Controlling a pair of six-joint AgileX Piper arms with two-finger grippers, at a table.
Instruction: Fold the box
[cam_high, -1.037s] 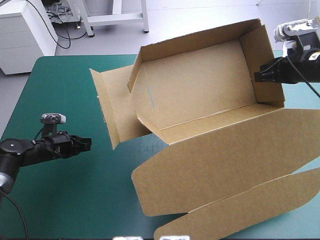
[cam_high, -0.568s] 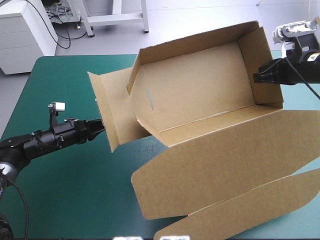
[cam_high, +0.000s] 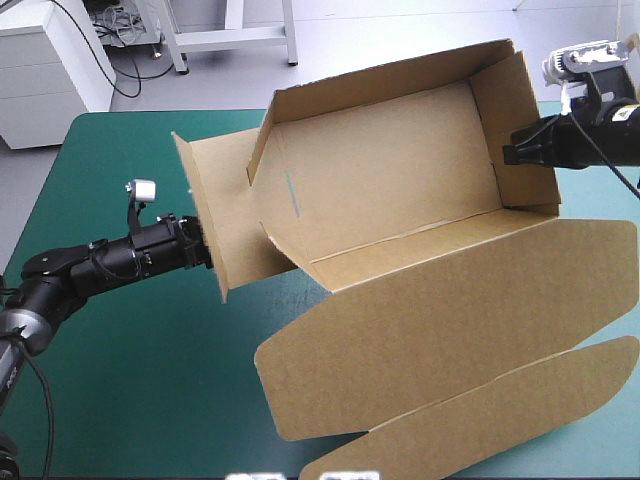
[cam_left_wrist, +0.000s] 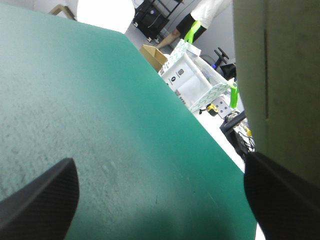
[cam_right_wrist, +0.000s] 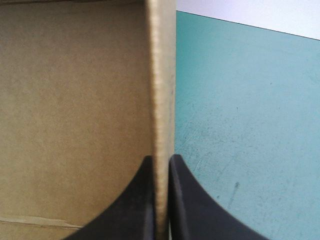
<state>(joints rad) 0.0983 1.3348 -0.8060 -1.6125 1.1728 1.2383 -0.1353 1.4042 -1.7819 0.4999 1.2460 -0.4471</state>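
The brown box (cam_high: 390, 185) is tilted up as an open tray, its walls raised and its long lid (cam_high: 450, 320) lying flat toward the front right. My right gripper (cam_high: 512, 156) is shut on the tray's right wall (cam_right_wrist: 162, 75), whose board edge runs up between the fingers (cam_right_wrist: 185, 200). My left gripper (cam_high: 206, 250) sits at the outer edge of the left side flap (cam_high: 215, 215). In the left wrist view the left gripper (cam_left_wrist: 160, 162) is open. The flap (cam_left_wrist: 280, 75) stands just ahead of one finger (cam_left_wrist: 285, 195), at the side of the gap.
The lid and its rounded tuck flap (cam_high: 500, 420) cover the front right of the teal-green cover (cam_high: 140, 380) and reach to the high view's right edge. The left arm lies low over the table's left part. A white cabinet (cam_high: 50, 70) stands beyond the far left corner.
My left gripper has moved right, up to the left flap's edge, and its fingers have spread apart. The box has shifted slightly left. The right gripper keeps its grip on the wall.
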